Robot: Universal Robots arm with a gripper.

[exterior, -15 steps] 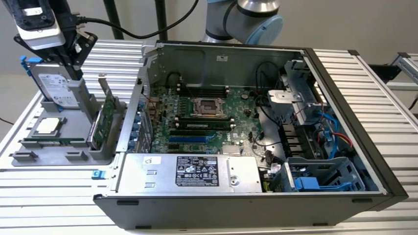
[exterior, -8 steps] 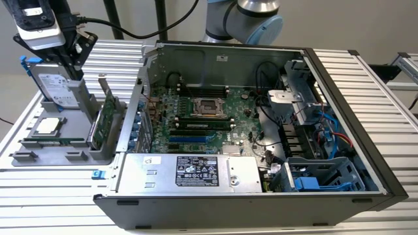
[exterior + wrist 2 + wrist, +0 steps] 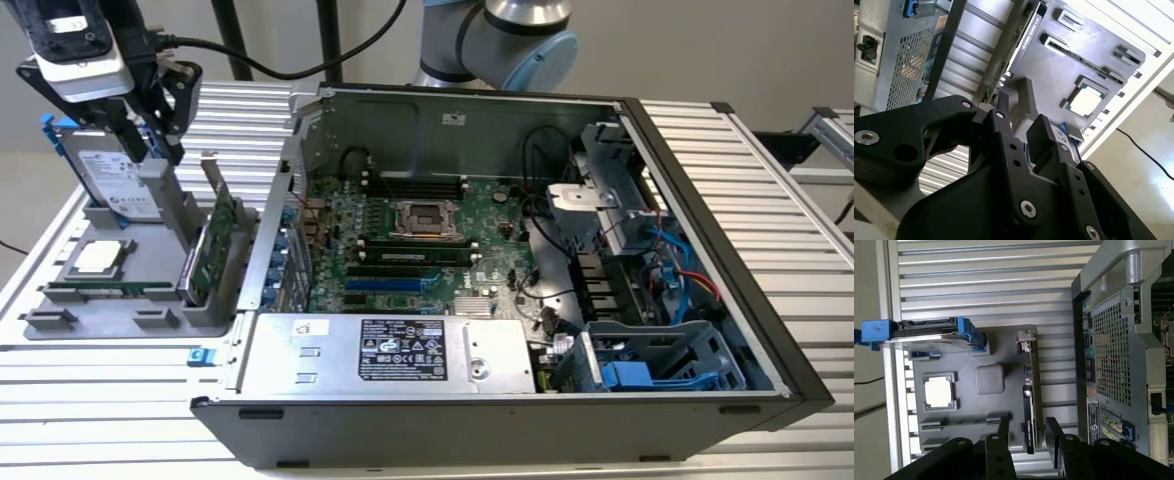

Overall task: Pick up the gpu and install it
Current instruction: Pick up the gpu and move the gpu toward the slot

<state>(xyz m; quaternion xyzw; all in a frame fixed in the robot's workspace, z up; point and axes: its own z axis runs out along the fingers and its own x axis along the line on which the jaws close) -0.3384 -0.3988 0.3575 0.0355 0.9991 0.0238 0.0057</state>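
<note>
Pincer hangs open above the gpu, which stands on edge in a grey holder on the tabletop, beside the open computer case.

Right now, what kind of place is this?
Likely a robot PC-assembly bench: an open computer case on a slatted metal table, beside a grey fixture tray holding the gpu, a hard drive and a processor.

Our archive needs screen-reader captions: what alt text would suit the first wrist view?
The open gripper hangs over a grey holder tray, with the gpu standing on edge seen between its fingers. A hard drive in a blue frame and a processor chip share the tray, beside the computer case.
</note>
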